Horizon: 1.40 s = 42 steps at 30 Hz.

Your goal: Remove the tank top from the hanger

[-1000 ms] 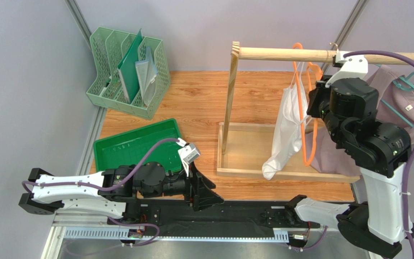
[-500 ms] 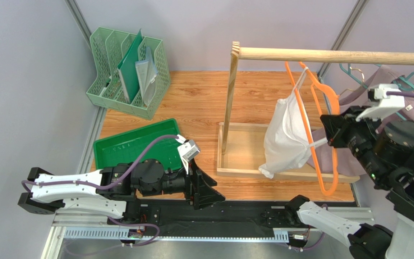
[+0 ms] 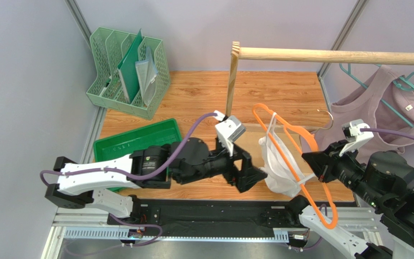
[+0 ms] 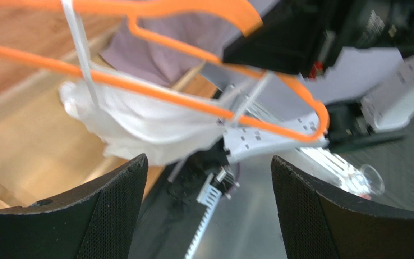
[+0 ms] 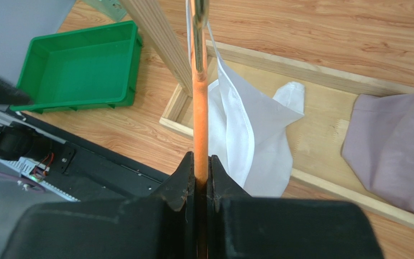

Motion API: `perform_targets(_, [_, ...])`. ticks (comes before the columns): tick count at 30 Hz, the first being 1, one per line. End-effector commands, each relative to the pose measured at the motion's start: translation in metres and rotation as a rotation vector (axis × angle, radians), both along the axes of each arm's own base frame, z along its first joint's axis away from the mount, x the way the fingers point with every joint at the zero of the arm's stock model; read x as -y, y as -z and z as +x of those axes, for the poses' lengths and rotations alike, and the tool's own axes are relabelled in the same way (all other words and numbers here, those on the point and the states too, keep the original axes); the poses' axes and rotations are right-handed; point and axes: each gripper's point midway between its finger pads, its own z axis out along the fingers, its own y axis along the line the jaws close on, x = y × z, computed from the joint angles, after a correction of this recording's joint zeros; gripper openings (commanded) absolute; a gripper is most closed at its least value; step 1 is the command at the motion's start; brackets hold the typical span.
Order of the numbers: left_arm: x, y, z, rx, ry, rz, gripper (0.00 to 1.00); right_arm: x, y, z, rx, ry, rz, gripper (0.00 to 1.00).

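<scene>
Orange comes first: the right claw (image 5: 202,168) is shut tight on the orange hanger (image 5: 199,91), and the thin bar is pinched between its two black fingers. The hanger is off the rail and is held up in the air at a tilt. The white tank top (image 5: 247,140) is on it, with its thin straps looped over the orange bars. Its soft body sags down below, over the near edge of the wooden rack (image 3: 312,54).

The left claw (image 3: 251,171) is wide open and holds nothing. It points at the tank top from the left and sits just beside the cloth – I cannot tell if it touches.

Farther out, a purple top (image 3: 376,108) hangs at the right end of the rail. A green tray (image 3: 133,143) lies on the wooden surface (image 3: 193,97) to the left – and a green file holder (image 3: 128,70) stands behind it.
</scene>
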Motion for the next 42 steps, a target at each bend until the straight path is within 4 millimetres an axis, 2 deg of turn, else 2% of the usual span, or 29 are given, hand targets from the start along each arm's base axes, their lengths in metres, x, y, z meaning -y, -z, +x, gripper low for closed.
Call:
perform_targets(1, [0.017,-0.006,0.046,0.117,-0.118,0.089,0.86,-0.003,-0.005,-0.017,0.036,-0.055,0.064,0.00])
perform_targets(2, [0.022,-0.004,0.051,0.120,-0.121,0.099,0.85,-0.001,-0.002,-0.021,0.032,-0.060,0.061,0.00])
perform_targets(3, [0.034,0.008,0.057,0.117,-0.122,0.130,0.83,-0.001,-0.002,-0.023,0.030,-0.066,0.061,0.00])
perform_targets(4, [0.037,0.001,0.066,0.113,-0.132,0.120,0.79,0.000,0.001,-0.026,0.022,-0.068,0.057,0.00])
perform_targets(7, [0.047,0.012,0.080,0.104,-0.162,0.150,0.75,0.002,0.001,-0.033,0.022,-0.081,0.062,0.00])
perform_targets(12, [0.060,0.020,0.092,0.113,-0.187,0.162,0.72,0.001,0.006,-0.041,0.015,-0.115,0.064,0.00])
perform_targets(19, [0.065,0.031,0.110,0.113,-0.235,0.190,0.66,0.001,0.013,-0.046,-0.005,-0.135,0.048,0.00])
perform_targets(26, [0.071,0.037,0.120,0.115,-0.250,0.208,0.58,0.005,0.016,-0.053,-0.009,-0.139,0.040,0.00])
perform_targets(32, [0.072,0.034,0.123,0.118,-0.249,0.205,0.32,0.006,0.020,-0.058,-0.024,-0.146,0.044,0.00])
perform_targets(33, [0.072,0.031,0.124,0.124,-0.250,0.203,0.21,0.007,0.021,-0.059,-0.026,-0.144,0.044,0.00])
perform_targets(36, [0.064,0.024,0.126,0.130,-0.257,0.206,0.00,0.012,0.028,-0.062,-0.035,-0.129,0.027,0.00])
perform_targets(42, [0.056,0.017,0.113,0.120,-0.177,0.188,0.00,0.022,0.045,-0.072,-0.067,-0.104,0.018,0.00])
